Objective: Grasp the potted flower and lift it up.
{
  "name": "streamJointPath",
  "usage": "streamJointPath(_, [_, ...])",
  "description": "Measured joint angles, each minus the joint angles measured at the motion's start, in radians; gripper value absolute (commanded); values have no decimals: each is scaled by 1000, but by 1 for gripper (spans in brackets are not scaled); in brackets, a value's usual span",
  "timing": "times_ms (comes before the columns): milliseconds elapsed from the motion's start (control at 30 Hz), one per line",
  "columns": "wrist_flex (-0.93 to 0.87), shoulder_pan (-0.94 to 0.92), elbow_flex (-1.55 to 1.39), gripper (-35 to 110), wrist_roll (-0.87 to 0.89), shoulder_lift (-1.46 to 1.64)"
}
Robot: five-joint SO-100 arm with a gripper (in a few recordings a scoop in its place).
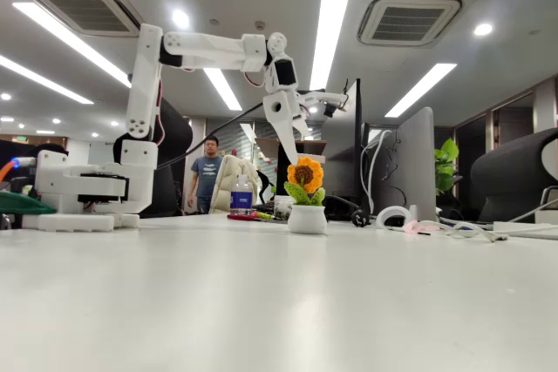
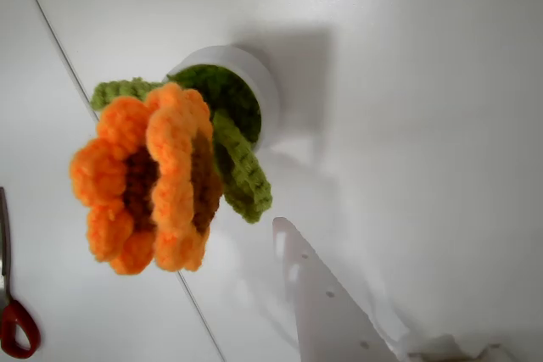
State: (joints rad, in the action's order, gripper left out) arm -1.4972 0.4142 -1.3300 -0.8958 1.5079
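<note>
The potted flower (image 1: 306,196) stands upright on the white bench (image 1: 261,302), out in the open. It has an orange head, a dark brown middle, green leaves and a small round white pot.

The white arm (image 1: 209,51) reaches out over it. The claw (image 1: 292,138) hangs just above the flower and a bit to the left in the fixed view. It does not touch the flower, and it holds nothing. In the wrist view the flower (image 2: 161,175) sits just under the camera, and one white finger (image 2: 327,303) pokes in from the bottom edge. The claw is apart.

I think this is the reaching step. The grab is not yet made. Next, the claw needs to go down with one finger on each side of the flower or pot, then squeeze gently and lift straight up.

A bottle (image 1: 241,195) with a blue label stands behind, but its writing is too small to read. I see no other words.
</note>
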Motion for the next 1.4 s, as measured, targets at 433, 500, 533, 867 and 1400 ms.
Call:
streamJointPath(433, [0,0,9,68,0,-51])
streamJointPath(500, [0,2,26,68,0,-64])
streamJointPath(533, [0,2,35,68,0,-71])
streamJointPath(867, [0,0,66,68,0,-117])
streamJointPath(1400, [0,2,78,68,0,-141])
